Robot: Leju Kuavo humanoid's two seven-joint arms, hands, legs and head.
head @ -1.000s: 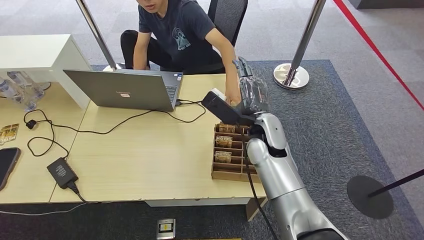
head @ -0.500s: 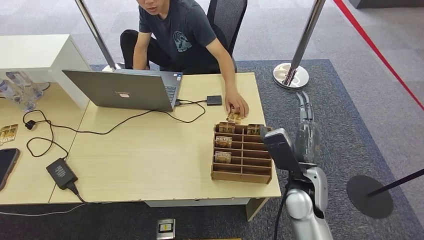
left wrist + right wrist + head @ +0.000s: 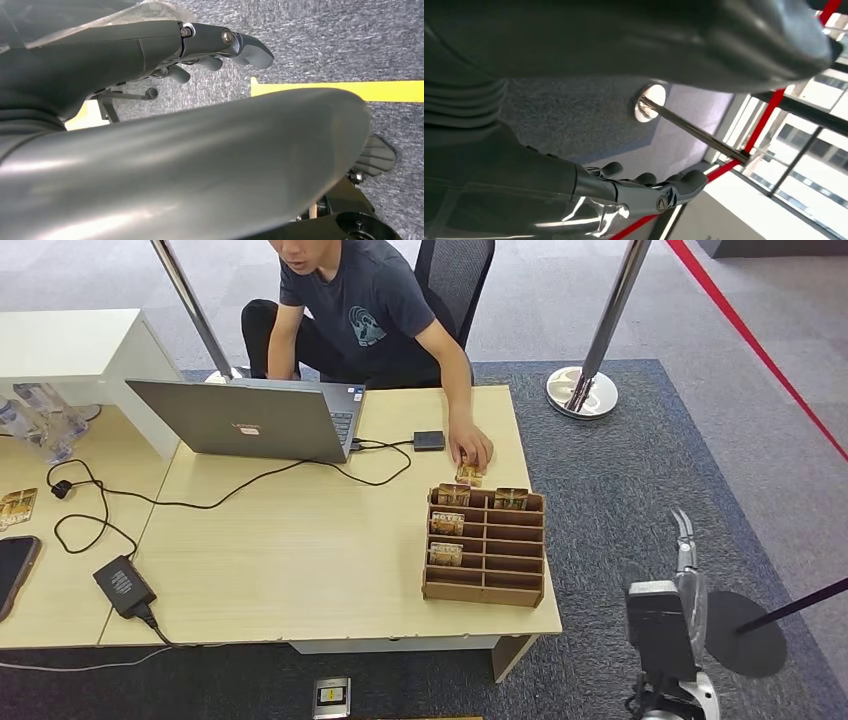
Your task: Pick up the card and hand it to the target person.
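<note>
A small brown card (image 3: 468, 476) lies on the table (image 3: 300, 540) just behind the wooden slotted rack (image 3: 486, 570). The seated person's hand (image 3: 472, 449) rests on it. A few more such cards (image 3: 448, 524) stand in the rack's slots. My right hand (image 3: 686, 572) hangs low over the carpet, right of the table, fingers stretched out and holding nothing; the right wrist view shows its fingers (image 3: 649, 186) straight and apart. My left hand (image 3: 200, 45) hangs over grey carpet, holding nothing.
An open laptop (image 3: 245, 420) with cables, a power brick (image 3: 123, 586) and a phone (image 3: 12, 572) lie on the table's left part. A chrome stanchion (image 3: 600, 330) stands behind the table's right corner. A dark round post base (image 3: 740, 632) sits by my right hand.
My right arm has drawn back from beside the person's hand above the rack, down and to the right, off the table. The person's hand now rests on the card on the table.
</note>
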